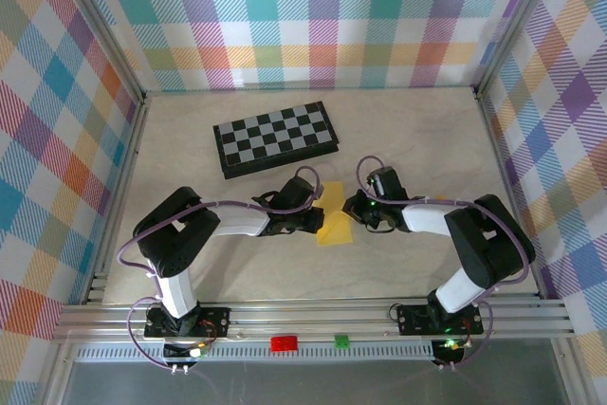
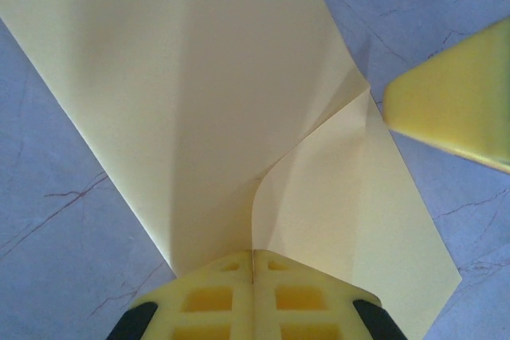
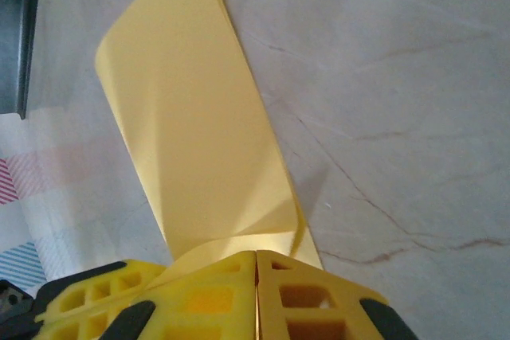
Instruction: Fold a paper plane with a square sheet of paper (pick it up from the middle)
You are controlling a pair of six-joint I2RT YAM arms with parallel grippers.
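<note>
The left gripper (image 2: 253,264) is clenching its fingers shut on a raised crease of the yellow sheet of paper (image 2: 199,101), which is lying partly folded on the table (image 1: 417,139), near the chessboard (image 1: 275,137). The right gripper (image 3: 256,259) is pinching the sheet's opposite side, where the paper is arching up into its closed fingers.

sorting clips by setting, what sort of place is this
Probably a robot test booth: plaid walls box in a pale table, a left arm and a right arm are bolted to a metal rail, and a chessboard and yellow paper serve as props.
</note>
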